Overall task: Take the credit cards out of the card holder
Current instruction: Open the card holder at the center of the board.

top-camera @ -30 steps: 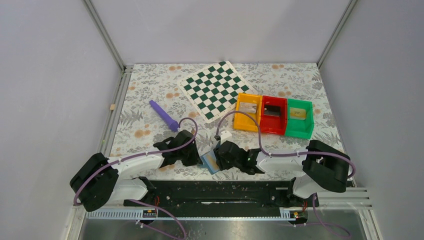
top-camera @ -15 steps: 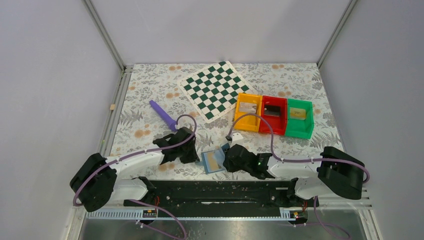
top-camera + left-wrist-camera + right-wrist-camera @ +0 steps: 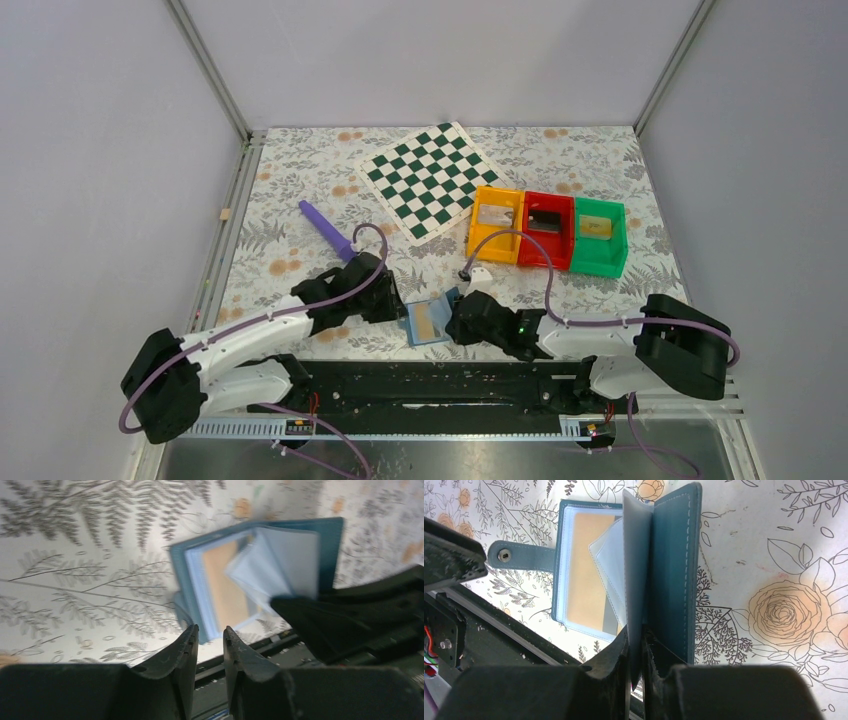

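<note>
Left pincer [image 3: 210,632] hangs slightly spread, nothing between its fingers, just short of the flat blue folding card holder [image 3: 331,540], which lies open with a yellow-gold plastic credit card [image 3: 226,592] sleeved inside. Right pincer [image 3: 636,636] pinches one pale clear sleeve [image 3: 633,555] of it, standing upright.

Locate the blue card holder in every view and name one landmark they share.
Top external: card holder sits low centre, lying open on the floral cloth.
Left wrist: upper centre, open, slightly blurred.
Right wrist: centre, one leaf raised on edge.
Shared landmark: the yellow-gold card under its clear sleeve.
</note>
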